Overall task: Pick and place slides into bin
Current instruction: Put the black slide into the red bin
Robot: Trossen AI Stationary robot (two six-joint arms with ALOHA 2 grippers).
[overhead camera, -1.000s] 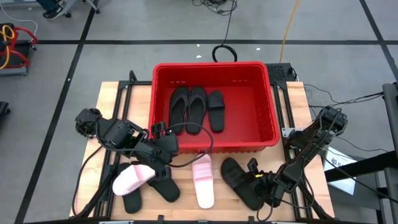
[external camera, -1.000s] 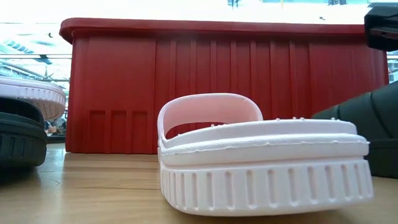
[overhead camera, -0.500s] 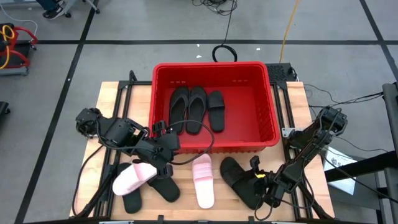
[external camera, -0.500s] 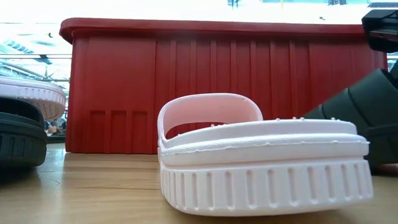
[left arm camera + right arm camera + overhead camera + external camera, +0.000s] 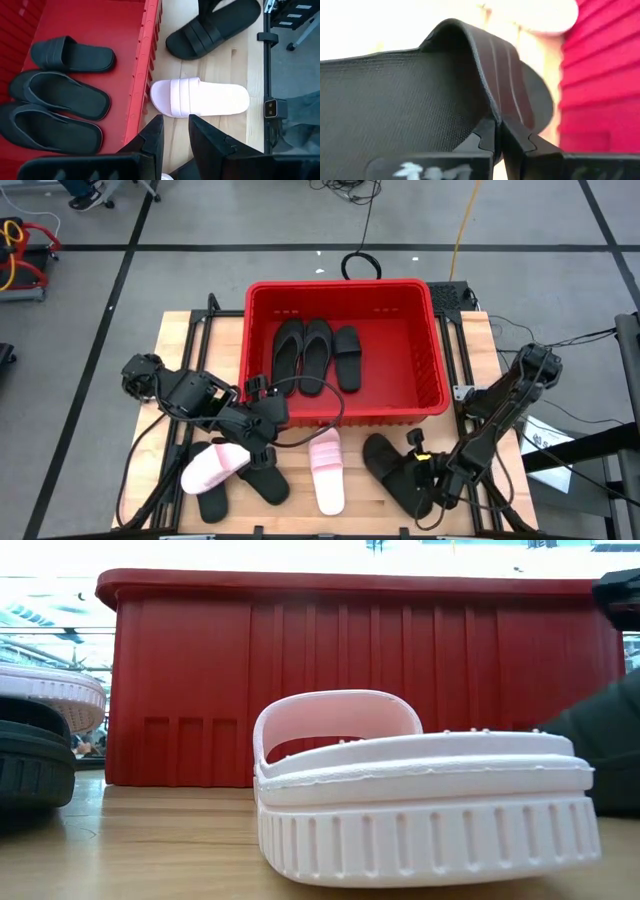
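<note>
Showing pale wood grain on the table [image 5: 200, 350], matt, around the crate. Gleaming faintly as smooth red plastic, ribbed on the outside: bin [image 5: 340, 680]. Looking like soft matt foam, ridged along the sole edge: pink slide [image 5: 420, 800]. Appearing as matt black rubber with a finely textured footbed: black slide [image 5: 385, 100] at centre.

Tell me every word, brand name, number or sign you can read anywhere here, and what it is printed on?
No text can be read in any view.
Right gripper: white marks on its black housing, too blurred to read.
Large bright red plastic bin: no lettering shows.
Light pink foam slide with broad strap: plain.
Ribbed black rubber slide on the table: no logo shows.
White paper at the table's right edge: print too small.
</note>
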